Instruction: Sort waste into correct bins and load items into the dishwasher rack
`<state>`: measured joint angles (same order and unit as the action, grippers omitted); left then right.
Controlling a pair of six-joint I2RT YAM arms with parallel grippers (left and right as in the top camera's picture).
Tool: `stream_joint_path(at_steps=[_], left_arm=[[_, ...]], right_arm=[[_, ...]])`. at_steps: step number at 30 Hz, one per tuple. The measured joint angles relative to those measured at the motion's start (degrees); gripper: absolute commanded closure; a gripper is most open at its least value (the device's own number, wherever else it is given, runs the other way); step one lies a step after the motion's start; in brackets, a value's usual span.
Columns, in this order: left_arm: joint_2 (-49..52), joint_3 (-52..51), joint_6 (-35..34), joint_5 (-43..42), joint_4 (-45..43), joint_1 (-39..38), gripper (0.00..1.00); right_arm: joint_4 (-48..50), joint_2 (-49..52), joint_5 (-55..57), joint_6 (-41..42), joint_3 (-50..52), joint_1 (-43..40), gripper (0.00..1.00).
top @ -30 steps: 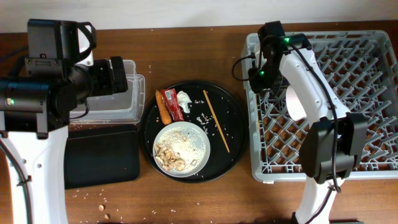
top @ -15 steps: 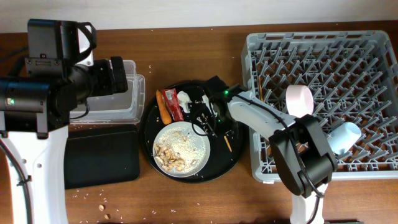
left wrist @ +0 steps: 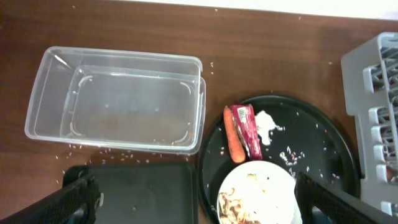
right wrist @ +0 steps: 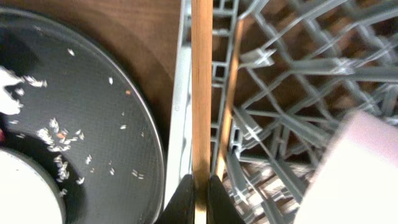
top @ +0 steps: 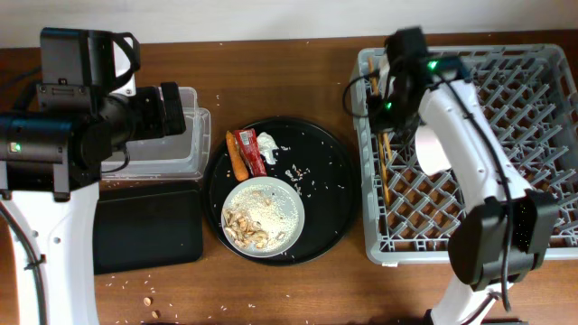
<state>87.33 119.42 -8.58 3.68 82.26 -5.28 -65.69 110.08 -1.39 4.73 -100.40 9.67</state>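
Observation:
My right gripper point(right wrist: 200, 194) is shut on a wooden chopstick point(right wrist: 201, 93) over the left edge of the grey dishwasher rack point(top: 470, 68). A second chopstick point(right wrist: 227, 118) lies inside the rack beside it. The pale pink cup stands among the pegs. The white bowl point(top: 264, 215) with beige scraps and rice sits on the round black tray point(top: 330, 153), beside the carrot point(top: 237, 157), red wrapper point(top: 247, 150) and tissue point(top: 268, 142). My left gripper point(left wrist: 205, 205) is open, high above the clear tub point(left wrist: 118, 99) and the black rectangular tray point(left wrist: 137, 193). The blue cup is hidden.
Rice grains are scattered on the round tray and on the wooden table point(top: 289, 72). A few crumbs lie near the table's front left edge point(top: 144, 293). The right arm stretches over the middle of the rack.
My right gripper went from the rack down to the round tray, took the chopstick lying there, and carried it back over the rack's left edge. The left arm has not moved.

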Motion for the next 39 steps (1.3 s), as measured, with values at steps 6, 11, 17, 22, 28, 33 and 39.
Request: stream_joint_path(at_steps=[6,11,17,22,28,33,39], left_arm=[[0.0,0.0,0.0,0.0,0.0,0.0,0.01],[0.0,0.0,0.0,0.0,-0.1,0.0,0.01],[0.1,0.0,0.0,0.0,-0.1,0.0,0.01],[0.1,0.0,0.0,0.0,-0.1,0.0,0.01],[0.1,0.0,0.0,0.0,-0.1,0.0,0.01],[0.2,0.0,0.0,0.0,-0.1,0.0,0.01],[0.2,0.0,0.0,0.0,-0.1,0.0,0.01]], right_arm=[[1.5,-7.9,-6.3,-0.1,3.6,0.6,0.52],[-0.9,-33.2,-8.5,-0.2,1.8,4.5,0.02],[-18.3,-49.8,-3.5,-0.3,1.7,3.6,0.02],[6.1,-71.9,3.4,-1.1,22.9,3.5,0.02],[36.8,-101.0,3.9,-1.5,77.1,0.8,0.02],[60.5,-109.2,-0.6,-1.5,99.1,-3.7,0.02],[61.5,-109.2,-1.1,-1.5,99.6,-3.7,0.02]])
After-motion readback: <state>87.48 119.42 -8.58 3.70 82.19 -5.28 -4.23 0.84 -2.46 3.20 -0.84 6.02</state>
